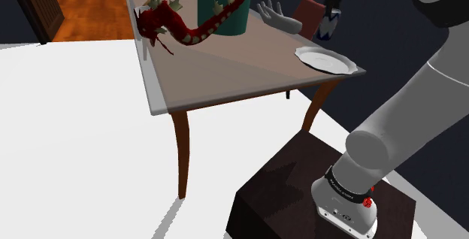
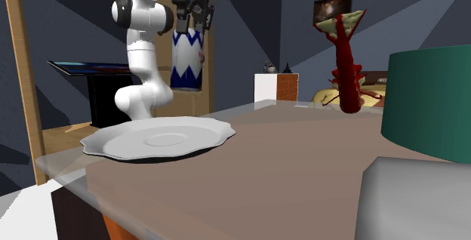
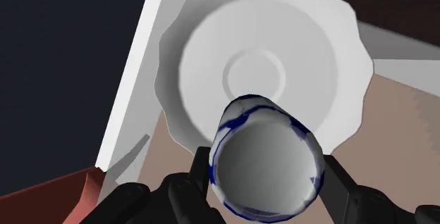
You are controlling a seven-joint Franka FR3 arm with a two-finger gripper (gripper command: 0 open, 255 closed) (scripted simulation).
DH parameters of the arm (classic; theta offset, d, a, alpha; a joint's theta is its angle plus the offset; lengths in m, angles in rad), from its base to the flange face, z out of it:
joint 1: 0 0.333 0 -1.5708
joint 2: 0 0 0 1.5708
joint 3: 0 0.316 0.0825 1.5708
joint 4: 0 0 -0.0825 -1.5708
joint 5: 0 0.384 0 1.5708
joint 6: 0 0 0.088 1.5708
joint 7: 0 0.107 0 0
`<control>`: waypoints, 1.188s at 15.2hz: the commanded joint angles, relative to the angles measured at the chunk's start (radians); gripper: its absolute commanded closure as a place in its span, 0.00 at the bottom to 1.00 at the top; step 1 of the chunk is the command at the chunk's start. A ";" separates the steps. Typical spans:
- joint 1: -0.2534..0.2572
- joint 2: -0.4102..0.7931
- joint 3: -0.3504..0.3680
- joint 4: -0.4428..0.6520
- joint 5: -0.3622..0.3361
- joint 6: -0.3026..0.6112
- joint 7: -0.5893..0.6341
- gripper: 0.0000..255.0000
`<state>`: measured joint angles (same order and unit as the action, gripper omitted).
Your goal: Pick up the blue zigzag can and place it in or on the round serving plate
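1. Claw state. My claw (image 1: pixel 333 6) is closed on the blue zigzag can (image 1: pixel 328 25). In the wrist view both black fingers (image 3: pixel 191 187) press against opposite sides of the can (image 3: pixel 266 160), which sits between them end-on.

2. Can position. In the shoulder view the can hangs at the upper right of the frame, above the round serving plate (image 1: pixel 325 59) and clear of it. In the second exterior view the claw (image 2: pixel 192 8) holds the can (image 2: pixel 187 59) upright at the upper left of the frame. Its white body carries a dark blue zigzag band, and a gap shows between its base and the plate (image 2: pixel 158 139) below.

3. Plate. The plate is white with a scalloped rim. It rests near the table (image 1: pixel 225 76) corner at the shoulder view's right. Seen from the wrist, the can overlaps the plate from its rim up to the bottom edge of its centre ring.

4. Other items on the table:
- A red dragon figure (image 1: pixel 188 21) and a teal pot (image 1: pixel 223 10) stand at the top centre of the shoulder view.
- A grey hand model (image 1: pixel 278 17) lies just to their right.

5. Base. My stand (image 1: pixel 301 185) occupies the lower right of the shoulder view.
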<state>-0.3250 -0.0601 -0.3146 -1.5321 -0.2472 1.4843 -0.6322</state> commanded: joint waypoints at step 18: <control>-0.044 -0.096 -0.049 -0.293 -0.037 0.218 -0.034 1.00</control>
<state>-0.3680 -0.1517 -0.3626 -1.8086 -0.2818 1.6883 -0.6689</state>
